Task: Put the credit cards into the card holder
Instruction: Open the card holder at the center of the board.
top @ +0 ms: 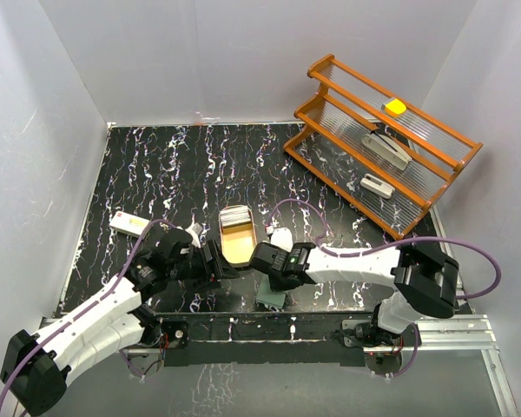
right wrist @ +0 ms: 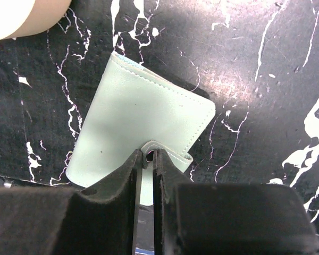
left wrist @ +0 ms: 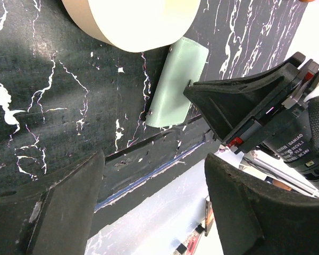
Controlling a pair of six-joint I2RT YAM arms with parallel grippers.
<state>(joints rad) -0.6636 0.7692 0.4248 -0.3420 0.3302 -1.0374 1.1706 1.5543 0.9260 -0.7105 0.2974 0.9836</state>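
The card holder (right wrist: 133, 122), a closed pale teal-green wallet, lies flat on the black marbled table near its front edge (top: 272, 298). My right gripper (right wrist: 147, 155) is shut on the small strap at the holder's right edge, the jaws almost together. In the left wrist view the card holder (left wrist: 175, 85) shows with the right gripper (left wrist: 239, 101) touching its side. My left gripper (left wrist: 154, 159) stands open and empty, just left of the holder and beside the tray (top: 222, 262). The credit cards (top: 234, 214) sit as a pale stack at the far end of the oval tan tray (top: 223, 236).
An orange wire rack (top: 382, 143) with a yellow item and white devices stands at the back right. A white object (top: 128, 224) lies at the left, another (top: 282, 236) right of the tray. The table's front edge runs close to both grippers.
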